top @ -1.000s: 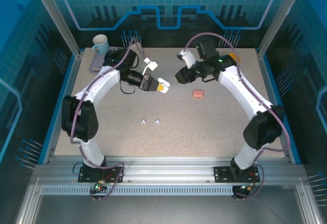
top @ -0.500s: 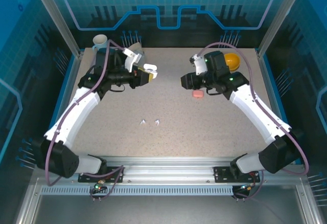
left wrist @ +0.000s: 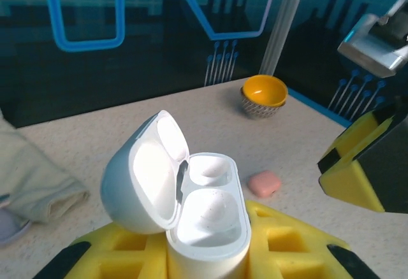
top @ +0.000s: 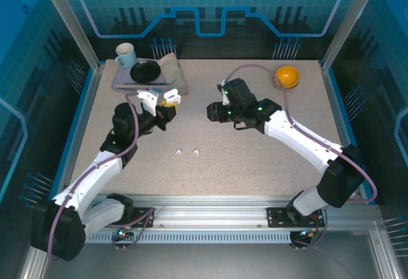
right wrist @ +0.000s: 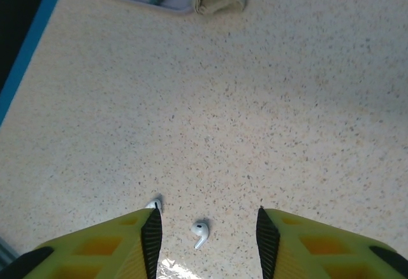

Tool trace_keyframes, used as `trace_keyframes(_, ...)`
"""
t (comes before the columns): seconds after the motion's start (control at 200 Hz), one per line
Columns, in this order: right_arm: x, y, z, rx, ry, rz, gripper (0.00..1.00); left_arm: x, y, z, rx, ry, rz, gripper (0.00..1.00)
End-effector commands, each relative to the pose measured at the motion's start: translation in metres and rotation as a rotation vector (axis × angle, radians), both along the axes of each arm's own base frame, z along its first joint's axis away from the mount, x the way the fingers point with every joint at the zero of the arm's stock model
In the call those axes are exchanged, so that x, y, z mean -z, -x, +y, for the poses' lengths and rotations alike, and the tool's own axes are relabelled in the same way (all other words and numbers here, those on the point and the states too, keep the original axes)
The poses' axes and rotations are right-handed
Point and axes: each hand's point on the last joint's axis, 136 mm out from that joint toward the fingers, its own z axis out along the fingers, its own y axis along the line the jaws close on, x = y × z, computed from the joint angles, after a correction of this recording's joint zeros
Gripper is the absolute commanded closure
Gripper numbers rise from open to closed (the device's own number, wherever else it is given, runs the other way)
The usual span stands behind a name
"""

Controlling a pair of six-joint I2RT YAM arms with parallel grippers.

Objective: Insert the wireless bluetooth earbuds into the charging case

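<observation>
Left jaws clench the open white plastic charging case (left wrist: pixel 207 228); right jaws hang parted over tiny white earbuds (right wrist: pixel 200 233) on the speckled beige surface (right wrist: pixel 255 100). An off-centre pinch could flick one away.

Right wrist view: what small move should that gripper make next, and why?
Probably lower the open right gripper onto the tiny white earbud lying on the speckled table beneath it; the open white charging case has both sockets empty.
</observation>
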Motion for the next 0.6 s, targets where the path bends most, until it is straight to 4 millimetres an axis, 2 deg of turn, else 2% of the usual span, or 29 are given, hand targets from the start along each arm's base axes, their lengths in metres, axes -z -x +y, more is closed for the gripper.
trace_keyframes(0.0,-0.007,-0.007,0.013,0.088,-0.012,-0.011,0.54,-0.051,0.004,0.014,-0.091,0.04,-0.258,1.0)
trace_keyframes(0.115,0.002,-0.005,0.027,0.095,0.007,0.008,0.54,-0.051,0.018,0.016,-0.082,0.1,-0.296,1.0)
trace_keyframes(0.275,0.014,-0.002,0.041,0.1,-0.009,0.032,0.54,-0.047,0.04,0.004,0.024,0.101,-0.298,1.0)
trace_keyframes(0.405,0.024,0.002,0.047,0.122,-0.004,0.058,0.54,-0.052,0.055,-0.004,0.086,0.091,-0.317,1.0)
trace_keyframes(0.595,0.048,0.009,0.059,0.133,0.071,0.13,0.54,-0.059,0.062,0.007,0.024,0.082,-0.366,1.0)
